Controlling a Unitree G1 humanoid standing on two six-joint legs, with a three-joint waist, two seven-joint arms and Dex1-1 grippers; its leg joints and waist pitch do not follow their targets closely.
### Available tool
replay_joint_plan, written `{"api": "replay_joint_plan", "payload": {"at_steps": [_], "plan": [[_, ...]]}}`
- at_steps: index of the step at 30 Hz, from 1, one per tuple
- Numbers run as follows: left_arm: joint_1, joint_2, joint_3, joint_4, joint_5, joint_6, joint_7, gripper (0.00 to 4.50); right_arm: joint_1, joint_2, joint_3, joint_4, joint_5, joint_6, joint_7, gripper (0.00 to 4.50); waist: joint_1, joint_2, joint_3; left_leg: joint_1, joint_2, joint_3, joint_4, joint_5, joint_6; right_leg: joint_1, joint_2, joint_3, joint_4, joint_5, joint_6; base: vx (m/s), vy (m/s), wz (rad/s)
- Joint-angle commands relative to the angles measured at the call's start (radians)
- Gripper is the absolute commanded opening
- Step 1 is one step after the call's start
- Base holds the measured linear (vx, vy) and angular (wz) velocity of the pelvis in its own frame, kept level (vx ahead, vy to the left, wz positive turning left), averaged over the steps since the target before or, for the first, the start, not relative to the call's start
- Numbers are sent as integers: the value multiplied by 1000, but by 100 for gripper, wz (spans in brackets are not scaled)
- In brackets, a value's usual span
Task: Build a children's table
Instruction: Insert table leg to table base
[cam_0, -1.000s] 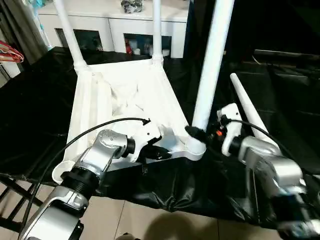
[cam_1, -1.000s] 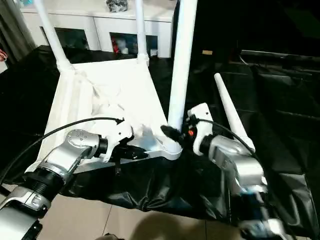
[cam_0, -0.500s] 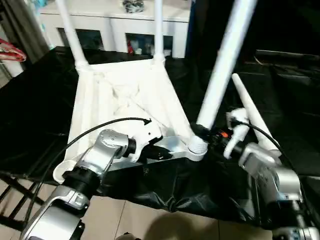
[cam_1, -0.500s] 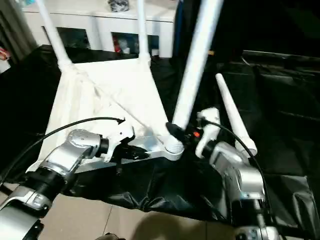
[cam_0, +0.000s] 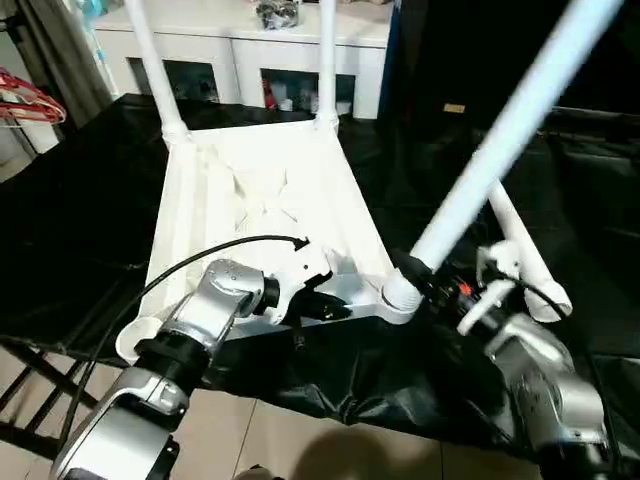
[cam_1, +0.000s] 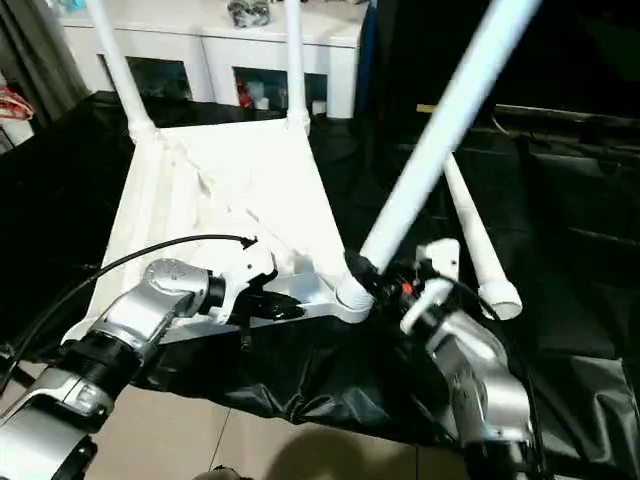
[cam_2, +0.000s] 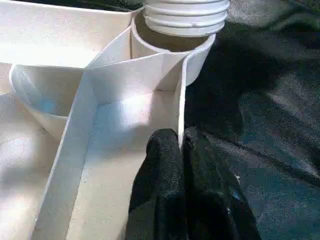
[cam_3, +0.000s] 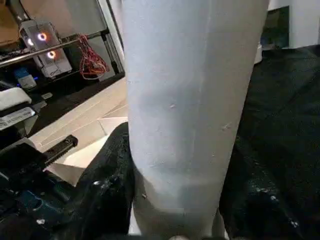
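The children's table (cam_0: 255, 190) lies upside down on the black-sheeted table (cam_0: 80, 210), at its near edge. The right gripper (cam_0: 415, 272) clamps a tilted leg (cam_0: 500, 140) just above the near right corner socket (cam_0: 395, 298). The left gripper (cam_2: 181, 150) pinches the tabletop's near rim (cam_2: 181, 100), fingers together.

Both forearms: silver metal, rounded segmented housings, black ring collars at joints. Left forearm (cam_0: 165, 375): ribbed black band near elbow, thin black cable (cam_0: 215, 255) looping from arm to white wrist housing (cam_0: 300, 270). Left gripper (cam_2: 181, 150): two matte black fingers, lightly scuffed. Right forearm (cam_0: 540, 385): silver, white wrist block with small orange-red mark (cam_0: 463, 291), black cable along top. Right gripper (cam_3: 175, 200): black fingers (cam_3: 107, 190), speckled wear.
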Motion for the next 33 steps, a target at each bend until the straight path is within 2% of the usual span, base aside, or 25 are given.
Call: {"api": "replay_joint_plan", "payload": {"at_steps": [1, 9, 16, 23, 28, 33], "plan": [[-40, -3, 45, 6, -8, -11, 51, 0, 54, -3, 11, 37, -32, 38, -21, 187, -3, -2, -46, 23, 81, -38, -94, -328, -3, 31, -103, 53, -95, -343, -184, 0, 0, 0], [-40, -5, 45, 13, -6, -18, 46, 0, 66, 27, -44, 62, 13, 14, -60, 186, -6, 1, -43, 23, 83, -41, -98, -365, -12, 25, -106, 53, -104, -400, -172, 0, 0, 0], [-40, 5, 34, 12, -3, -24, 21, 0, 5, 18, 7, 86, -21, 38, -53, 186, -10, 7, -43, 23, 82, -42, -99, -366, -22, 26, -104, 53, -100, -372, -179, 0, 0, 0], [-44, 13, 34, 15, -1, -27, 15, 0, -56, 0, 18, 122, -15, 56, -36, 186, -13, 4, -44, 20, 82, -39, -99, -338, -11, 29, -104, 53, -96, -330, -193, 0, 0, 0], [-43, 16, 35, 14, -2, -26, 15, 0, -55, -6, 19, 129, -15, 63, -28, 186, -15, 2, -41, 20, 83, -39, -99, -350, -12, 28, -105, 54, -100, -363, -189, 0, 0, 0], [-38, 19, 37, 14, -2, -28, 18, 0, -5, -12, 4, 114, -16, 46, -33, 186, -13, 3, -41, 21, 84, -39, -101, -360, -14, 25, -105, 55, -104, -383, -176, 0, 0, 0]]}}
